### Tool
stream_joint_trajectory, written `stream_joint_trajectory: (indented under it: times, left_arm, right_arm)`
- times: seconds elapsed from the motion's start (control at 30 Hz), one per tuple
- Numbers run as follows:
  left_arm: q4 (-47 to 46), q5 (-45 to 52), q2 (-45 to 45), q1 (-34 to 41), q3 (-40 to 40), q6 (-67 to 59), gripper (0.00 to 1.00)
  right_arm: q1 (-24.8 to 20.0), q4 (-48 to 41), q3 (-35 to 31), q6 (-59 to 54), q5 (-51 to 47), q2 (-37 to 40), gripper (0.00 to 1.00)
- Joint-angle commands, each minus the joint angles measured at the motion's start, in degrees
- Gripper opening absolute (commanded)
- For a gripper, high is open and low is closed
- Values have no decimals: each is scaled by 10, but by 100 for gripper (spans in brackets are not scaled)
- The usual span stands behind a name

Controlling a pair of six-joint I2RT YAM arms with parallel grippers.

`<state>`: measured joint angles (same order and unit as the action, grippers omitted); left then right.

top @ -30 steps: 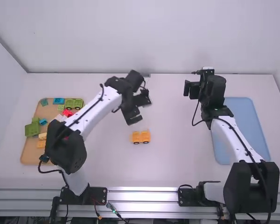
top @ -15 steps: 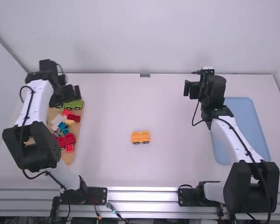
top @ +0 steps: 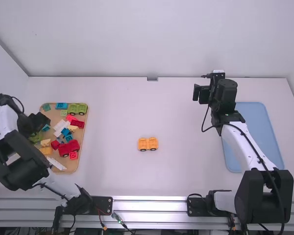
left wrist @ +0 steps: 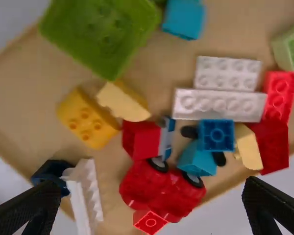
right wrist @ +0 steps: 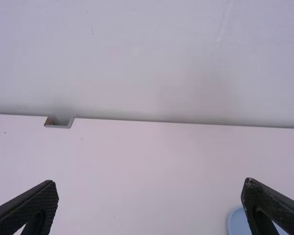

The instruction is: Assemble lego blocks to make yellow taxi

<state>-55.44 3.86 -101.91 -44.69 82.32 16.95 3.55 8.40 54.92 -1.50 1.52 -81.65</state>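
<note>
Tray (top: 78,164), wooden, loaded with loose blocks at left on white counter (top: 117,171). Near end first: white piece (top: 56,163), with dark blue piece (left wrist: 51,172) just beside in left wrist view. Next, small red block (top: 73,155) against red wheeled base (top: 70,147); yellow block (top: 45,151) farther left, pale yellow sloped piece (top: 45,142) close by.

Orange-yellow wheeled base (top: 148,143), for taxi: alone mid-counter, wheels down, well apart from tray.

Left end effector (top: 36,123): above left side of tray, fingers spread wide, nothing held, blocks below. Green wheeled base (top: 78,108) near far right corner of tray; blue block (top: 61,105) alongside, to left.

Blue mat (top: 257,137) at right of counter, partly behind right arm. Right end effector (top: 201,93): left of mat's far end, wide open, nothing gripped. Farthest: plain pale wall (top: 152,39) beyond counter's back edge.
</note>
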Motion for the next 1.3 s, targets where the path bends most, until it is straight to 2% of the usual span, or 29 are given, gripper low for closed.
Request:
stream_joint_trajectory:
  times: [0.0,0.2,0.4,0.43,0.47,0.5,0.53,0.8,0.93,1.03,1.17,1.27]
  left_arm:
    - [0,2,-12,-19,-11,43,99]
    - [29,-3,-29,-11,-40,68,100]
    - [63,-5,-43,-6,-61,138,80]
    - [73,-4,-43,-6,-65,143,81]
    - [87,-1,-43,-7,-71,144,89]
    - [89,-1,-43,-7,-71,145,90]
    - [104,14,-43,-6,-77,150,99]
    - [142,76,-43,-7,-100,150,99]
    - [154,68,-43,-7,-106,167,99]
    - [139,19,-43,-6,-106,229,99]
    - [134,-9,-43,-6,-106,262,91]
    - [142,-10,-43,-5,-106,275,75]
  right_arm:
    - [3,2,25,2,1,-3,99]
    - [3,2,25,2,1,-3,99]
    - [3,-5,25,2,1,-3,99]
    - [3,-7,25,2,1,-3,99]
    - [3,-8,25,2,1,-3,99]
    - [3,-8,25,2,1,-3,99]
    - [3,-9,25,2,1,-3,99]
    - [3,-9,25,2,1,-3,99]
    - [3,-10,25,2,1,-3,99]
    - [3,-13,25,2,1,-3,99]
    - [3,-14,25,2,1,-3,99]
    - [3,-13,25,2,1,-3,99]
